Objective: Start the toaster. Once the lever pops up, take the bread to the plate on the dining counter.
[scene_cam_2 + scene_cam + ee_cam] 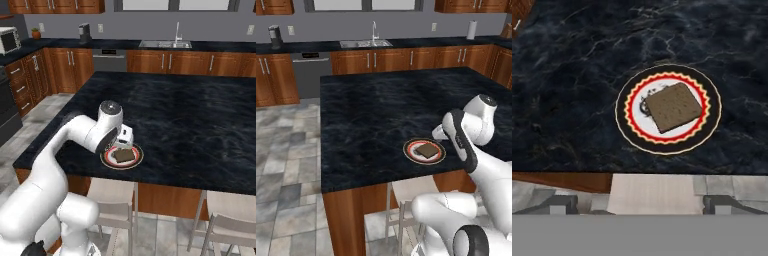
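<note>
The bread (673,107) lay flat on the plate (708,122), roughly centred, with the plate near the front edge of the dining counter (371,110). The gripper (640,202) hung above the counter, by the plate, fingers spread wide with nothing between them — the slice was already let go. The delivery looked finished, so doing this step well probably meant lifting straight up and back, clear of the plate, so no fingertip clipped the slice or nudged the plate toward the edge. The slice was close to square — no real long axis — and sat turned a bit, its corners skewed against the counter edge, broad face up.
</note>
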{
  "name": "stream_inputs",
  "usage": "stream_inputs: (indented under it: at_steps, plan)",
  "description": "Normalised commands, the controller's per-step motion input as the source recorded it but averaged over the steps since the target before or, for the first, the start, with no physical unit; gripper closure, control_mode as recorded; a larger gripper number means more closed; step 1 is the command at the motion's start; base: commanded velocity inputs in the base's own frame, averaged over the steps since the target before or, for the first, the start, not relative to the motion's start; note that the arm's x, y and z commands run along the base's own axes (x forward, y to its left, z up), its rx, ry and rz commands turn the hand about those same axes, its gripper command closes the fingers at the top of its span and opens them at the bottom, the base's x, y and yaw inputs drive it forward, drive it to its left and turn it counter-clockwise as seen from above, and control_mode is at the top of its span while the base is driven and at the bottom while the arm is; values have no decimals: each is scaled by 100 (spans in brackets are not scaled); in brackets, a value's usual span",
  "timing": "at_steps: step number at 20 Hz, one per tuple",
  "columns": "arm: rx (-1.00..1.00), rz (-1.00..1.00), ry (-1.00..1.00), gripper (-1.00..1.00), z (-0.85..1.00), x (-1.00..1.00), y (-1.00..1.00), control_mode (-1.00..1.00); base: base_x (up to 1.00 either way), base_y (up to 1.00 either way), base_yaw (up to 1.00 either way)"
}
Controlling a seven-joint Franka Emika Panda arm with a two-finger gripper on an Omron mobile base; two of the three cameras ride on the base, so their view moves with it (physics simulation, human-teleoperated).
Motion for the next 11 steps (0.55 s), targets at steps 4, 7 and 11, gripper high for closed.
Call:
stream_inputs:
  at_steps: [4, 7, 11]
  plan:
    - [-11, -7, 0, -100, 83, -47, 39, -100, 0, 0, 0]
    - [-9, -2, 0, -100, 84, -47, 34, -100, 0, 0, 0]
    - [-6, -2, 0, -100, 68, -70, 24, -100, 0, 0, 0]
